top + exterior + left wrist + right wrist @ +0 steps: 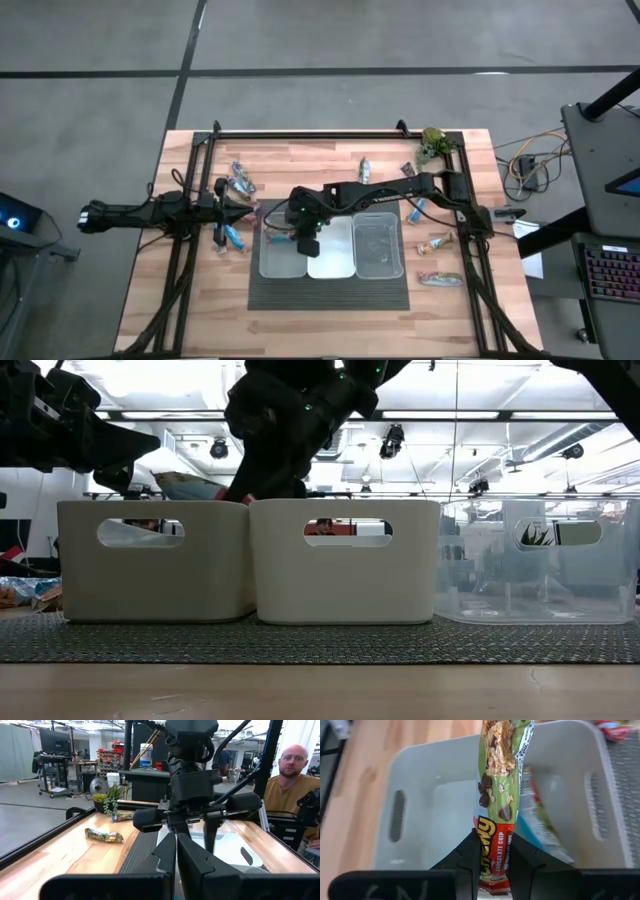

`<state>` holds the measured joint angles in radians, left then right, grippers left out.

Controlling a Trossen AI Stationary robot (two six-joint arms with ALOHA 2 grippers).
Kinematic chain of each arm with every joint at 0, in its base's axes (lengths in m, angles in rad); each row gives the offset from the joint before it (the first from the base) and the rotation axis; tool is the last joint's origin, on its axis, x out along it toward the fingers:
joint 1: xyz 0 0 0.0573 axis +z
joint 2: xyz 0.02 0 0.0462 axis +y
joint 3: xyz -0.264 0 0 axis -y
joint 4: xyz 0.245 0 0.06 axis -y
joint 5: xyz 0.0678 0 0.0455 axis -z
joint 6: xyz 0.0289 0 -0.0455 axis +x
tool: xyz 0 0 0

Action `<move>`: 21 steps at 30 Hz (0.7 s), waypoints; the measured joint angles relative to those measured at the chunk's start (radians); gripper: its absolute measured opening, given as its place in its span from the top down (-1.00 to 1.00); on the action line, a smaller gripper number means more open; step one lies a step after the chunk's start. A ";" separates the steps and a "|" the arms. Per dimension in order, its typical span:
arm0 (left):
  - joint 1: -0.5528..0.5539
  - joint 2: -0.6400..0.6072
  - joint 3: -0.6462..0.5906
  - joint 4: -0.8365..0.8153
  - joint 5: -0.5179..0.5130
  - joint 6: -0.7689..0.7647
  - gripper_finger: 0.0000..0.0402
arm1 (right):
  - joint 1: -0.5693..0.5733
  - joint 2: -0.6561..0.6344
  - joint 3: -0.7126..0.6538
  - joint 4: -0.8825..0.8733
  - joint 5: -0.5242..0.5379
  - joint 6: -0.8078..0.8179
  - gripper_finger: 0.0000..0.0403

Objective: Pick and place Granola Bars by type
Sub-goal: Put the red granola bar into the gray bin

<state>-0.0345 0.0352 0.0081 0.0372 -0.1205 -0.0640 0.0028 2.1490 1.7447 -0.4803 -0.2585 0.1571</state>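
My right gripper is shut on a granola bar with a green and red wrapper, above the left bin of three set side by side. In the low view the bar sticks out over that bin's rim. A blue-silver wrapper shows beside the bar; I cannot tell whether it is held or lies in the bin. Other granola bars lie loose on the table. My left gripper rests shut and level at the table's left, holding nothing. My right gripper pinches the bar's red end between its two fingers. The fingers slant down from the table's right side and lie along the bar. The bar runs on past the fingertips, lifted clear over the left bin.
The middle white bin and the clear right bin stand on a dark mat. Loose bars lie at the left, far side and right. A green plant sits far right. A person sits beyond the table.
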 joint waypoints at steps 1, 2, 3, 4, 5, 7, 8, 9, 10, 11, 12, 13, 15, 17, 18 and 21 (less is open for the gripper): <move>0.000 0.000 0.000 0.000 0.000 0.000 1.00 | 0.001 0.000 0.000 0.000 -0.019 -0.009 0.70; 0.000 0.000 0.000 0.000 0.000 0.000 1.00 | 0.002 0.000 0.000 0.000 -0.034 -0.019 0.70; 0.000 0.000 0.000 0.000 0.000 0.000 1.00 | 0.005 0.000 0.000 0.001 -0.041 -0.027 0.70; 0.000 0.000 0.000 0.000 0.000 0.000 1.00 | 0.006 0.000 0.000 0.001 -0.045 -0.034 0.70; 0.000 0.000 0.000 0.000 0.000 0.000 1.00 | 0.007 0.000 0.000 0.000 -0.047 -0.037 0.70; 0.000 0.000 0.000 0.000 0.000 0.000 1.00 | 0.007 0.000 0.000 0.001 -0.049 -0.038 0.70; 0.000 0.000 0.000 0.000 0.000 0.000 1.00 | 0.007 0.000 0.000 0.001 -0.049 -0.038 0.70; 0.000 0.000 0.000 0.000 0.000 0.000 1.00 | 0.006 0.000 0.000 0.001 -0.049 -0.038 0.70; 0.000 0.000 0.000 0.000 0.000 0.000 1.00 | 0.006 0.000 0.000 0.001 -0.049 -0.038 0.70; 0.000 0.000 0.000 0.000 0.000 0.000 1.00 | 0.006 0.000 0.000 0.001 -0.049 -0.038 0.70; 0.000 0.000 0.000 0.000 0.000 0.000 1.00 | 0.006 0.000 0.000 0.001 -0.049 -0.038 0.70; 0.000 0.000 0.000 0.000 0.000 0.000 1.00 | 0.006 0.000 0.000 0.002 -0.049 -0.038 0.70; 0.000 0.000 0.000 0.000 0.000 0.000 1.00 | 0.007 0.000 0.000 0.006 -0.049 -0.038 0.70; 0.000 0.000 0.000 0.000 0.000 0.000 1.00 | 0.007 0.000 0.000 0.012 -0.049 -0.038 0.70; 0.000 0.000 0.000 0.000 0.000 0.000 1.00 | 0.006 0.000 0.000 0.016 -0.049 -0.038 0.70; 0.000 0.000 0.000 0.000 0.000 0.000 1.00 | 0.006 0.000 0.000 0.027 -0.049 -0.038 0.70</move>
<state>-0.0345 0.0351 0.0082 0.0374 -0.1207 -0.0642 0.0090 2.1490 1.7447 -0.4536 -0.3073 0.1195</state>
